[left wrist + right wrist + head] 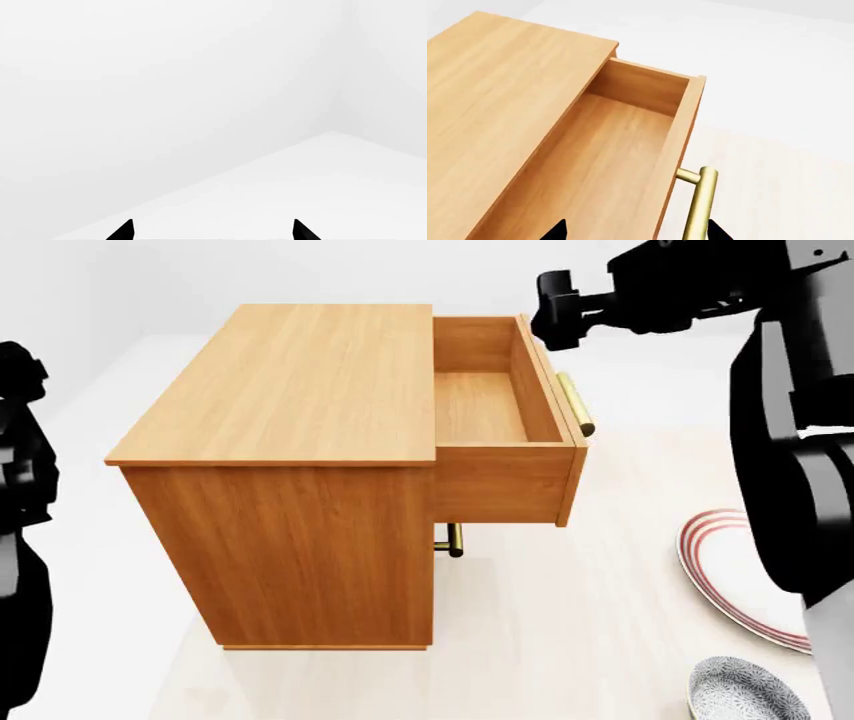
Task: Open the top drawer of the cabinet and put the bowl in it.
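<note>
Cabinet: the cabinet point(300, 470) is being shown as the largest thing in the head view, standing on the pale floor.
Top drawer: the top drawer point(487, 405) is being held pulled well out of the cabinet — its wooden inside is being shown bare in both the head and right wrist views.
Handle: the brass bar handle point(699, 202) is being carried on the drawer's front panel, on the side away from the cabinet.
Bowl: the bowl point(747, 692) is being left on the floor, well apart from the cabinet and just beside the red-ringed plate point(734, 575).
Right gripper: the right gripper point(554, 310) is being held above the drawer's front edge, near the handle; its fingertips are being kept apart, clamped on nothing.
Left gripper: the left gripper point(213, 231) is being pointed at blank white surroundings — its two fingertips are being kept apart and empty.
</note>
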{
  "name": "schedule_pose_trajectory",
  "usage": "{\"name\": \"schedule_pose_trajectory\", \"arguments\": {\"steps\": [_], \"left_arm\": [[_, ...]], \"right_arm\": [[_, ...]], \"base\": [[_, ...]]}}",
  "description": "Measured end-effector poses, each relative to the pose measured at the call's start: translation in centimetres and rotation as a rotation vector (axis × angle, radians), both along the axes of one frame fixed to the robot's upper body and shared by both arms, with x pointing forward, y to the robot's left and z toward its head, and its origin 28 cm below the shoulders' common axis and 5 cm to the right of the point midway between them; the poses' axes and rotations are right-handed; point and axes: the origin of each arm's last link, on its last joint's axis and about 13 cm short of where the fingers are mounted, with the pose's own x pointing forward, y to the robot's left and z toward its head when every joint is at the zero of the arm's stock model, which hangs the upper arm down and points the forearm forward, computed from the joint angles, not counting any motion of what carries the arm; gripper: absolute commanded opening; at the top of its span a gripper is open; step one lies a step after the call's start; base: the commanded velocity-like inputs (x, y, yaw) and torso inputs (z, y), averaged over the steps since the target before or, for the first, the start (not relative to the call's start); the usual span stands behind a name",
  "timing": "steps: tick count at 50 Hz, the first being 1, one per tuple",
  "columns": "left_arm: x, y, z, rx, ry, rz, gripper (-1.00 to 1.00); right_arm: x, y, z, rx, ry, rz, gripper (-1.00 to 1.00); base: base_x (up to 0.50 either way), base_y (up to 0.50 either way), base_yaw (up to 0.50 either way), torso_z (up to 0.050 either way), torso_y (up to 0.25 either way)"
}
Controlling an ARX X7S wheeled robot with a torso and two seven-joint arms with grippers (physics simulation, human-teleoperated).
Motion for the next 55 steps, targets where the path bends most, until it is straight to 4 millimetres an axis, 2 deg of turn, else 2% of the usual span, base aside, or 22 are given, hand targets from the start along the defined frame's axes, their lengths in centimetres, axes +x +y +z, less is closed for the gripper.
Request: {"name": "schedule_pose_trajectory", "arguments": {"steps": [24, 55], "left_arm": [[-0.1, 0.1, -0.2, 0.008, 0.009, 0.002, 1.0], [-0.1, 0.1, -0.3, 0.011, 0.007, 0.0, 1.0]], "right_arm": [[-0.2, 1.7, -1.0, -0.066, 0.131, 0.005, 1.0], [0.5, 2.3, -3.7, -0.186, 0.196, -0.023, 1.0]], "base": [[0.0, 0.0, 0.0, 0.0, 0.0], [0.0, 0.0, 0.0, 0.0, 0.0]]}}
